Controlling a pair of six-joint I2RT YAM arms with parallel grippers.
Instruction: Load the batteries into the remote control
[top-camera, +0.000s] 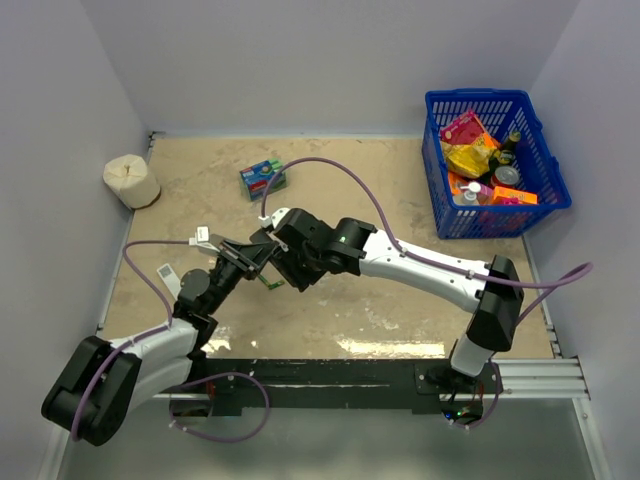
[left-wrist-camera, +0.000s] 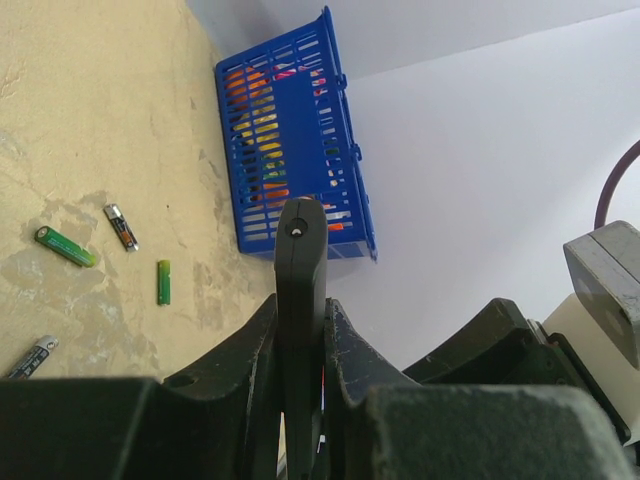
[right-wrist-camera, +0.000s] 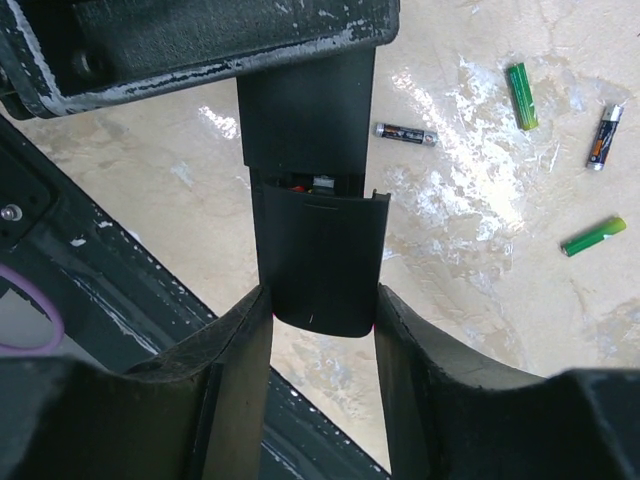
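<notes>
Two grippers nose to nose just left of mid-table in the top view: left gripper (top-camera: 243, 256) and right gripper (top-camera: 277, 262), with the remote control (top-camera: 262, 258) a dark sliver between them, held off the table (top-camera: 400, 190). Too crowded from above to tell how the fingers stand. Blue-green packet (top-camera: 263, 179) just behind, lettering too small to read. Paper roll (top-camera: 131, 182) in the far left corner; blue basket (top-camera: 478, 97) of bright packets at the far right, well apart. Open tabletop between the arms and the basket.

From the left wrist: remote control (left-wrist-camera: 300, 280) edge-on, slim, black, rounded at the tip, with a small round dot near the end. Clamped tight between the left gripper's (left-wrist-camera: 300, 350) fingers (left-wrist-camera: 245, 350), standing up out of them. Four batteries (left-wrist-camera: 66, 246) loose on the stone-patterned surface to the left, none touching: two green, two dark with metal ends. Labels unreadable. Basket beyond, against the white wall.

From the right wrist: back of the remote control (right-wrist-camera: 308, 110) facing the lens, matte black. Back cover (right-wrist-camera: 318, 250) sitting partway off its seat, with a narrow gap and a glimpse of red and metal inside. Right gripper (right-wrist-camera: 320, 320) opening around the cover's lower end, fingers (right-wrist-camera: 235, 360) to either side. Far end gripped by the left gripper (right-wrist-camera: 200, 40). Same four batteries (right-wrist-camera: 521, 96) scattered to the right, near but clear of the remote control, print too small to read.
</notes>
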